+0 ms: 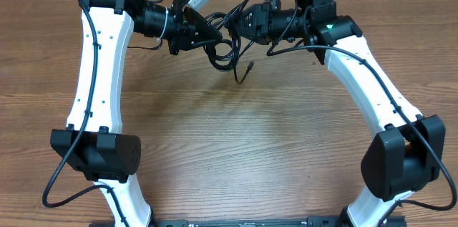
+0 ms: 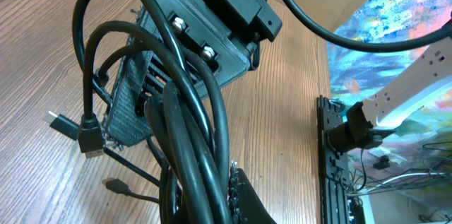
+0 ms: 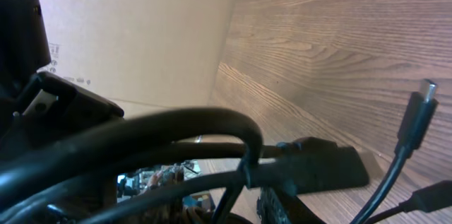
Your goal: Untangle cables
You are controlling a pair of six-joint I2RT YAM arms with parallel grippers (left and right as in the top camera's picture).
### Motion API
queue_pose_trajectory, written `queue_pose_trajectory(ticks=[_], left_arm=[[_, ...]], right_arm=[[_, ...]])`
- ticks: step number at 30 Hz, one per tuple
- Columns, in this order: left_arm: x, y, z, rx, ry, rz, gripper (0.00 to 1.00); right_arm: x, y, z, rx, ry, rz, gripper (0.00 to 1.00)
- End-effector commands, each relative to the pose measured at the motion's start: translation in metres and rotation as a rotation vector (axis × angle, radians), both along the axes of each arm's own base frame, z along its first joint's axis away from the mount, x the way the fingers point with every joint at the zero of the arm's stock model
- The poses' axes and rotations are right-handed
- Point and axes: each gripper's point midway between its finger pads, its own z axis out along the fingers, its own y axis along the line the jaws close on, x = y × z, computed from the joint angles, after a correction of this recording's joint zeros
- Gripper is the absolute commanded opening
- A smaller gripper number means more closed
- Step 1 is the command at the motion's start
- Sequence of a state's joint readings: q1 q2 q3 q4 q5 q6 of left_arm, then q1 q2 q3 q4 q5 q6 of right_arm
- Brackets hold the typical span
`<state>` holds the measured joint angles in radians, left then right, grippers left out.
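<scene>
Both arms flank the cables point(image 1: 225, 52).
I've the left gripper point(image 1: 206, 37) clenched on them; right gripper point(image 1: 240, 28) opposite, grip unclear.

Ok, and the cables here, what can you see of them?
The cables are thin, glossy black cords, rubbery-looking, bunched into a tangled clump of overlapping loops between the left tool and the right tool, over the wooden table. The left tool is shut on them; whether the right one grips them is unclear. Small plug ends dangle from the clump, and one loose tail trails toward the table's middle.
</scene>
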<state>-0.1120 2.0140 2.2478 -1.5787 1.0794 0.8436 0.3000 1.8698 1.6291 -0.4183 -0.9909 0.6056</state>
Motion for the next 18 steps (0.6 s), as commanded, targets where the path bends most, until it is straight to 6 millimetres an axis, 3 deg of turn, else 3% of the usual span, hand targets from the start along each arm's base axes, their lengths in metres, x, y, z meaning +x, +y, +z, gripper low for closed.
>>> queue_pose_trajectory(ticks=[1,4,11,18], left_arm=[[-0.009,-0.009,0.021,-0.043,-0.050,-0.026,0.04],[-0.009,-0.009,0.021,-0.043,-0.038,-0.020,0.04],[-0.011,-0.007,0.016,-0.016,0.006,-0.003,0.04],[-0.023,0.002,0.000,0.085,0.097,0.019,0.04]], right_arm=[[-0.017,0.019,0.017,0.033,-0.030,0.076,0.23],[-0.016,0.018,0.016,0.031,-0.031,0.073,0.04],[-0.006,0.015,0.017,0.016,-0.070,0.031,0.04],[0.034,-0.015,0.013,-0.034,-0.080,-0.164,0.04]])
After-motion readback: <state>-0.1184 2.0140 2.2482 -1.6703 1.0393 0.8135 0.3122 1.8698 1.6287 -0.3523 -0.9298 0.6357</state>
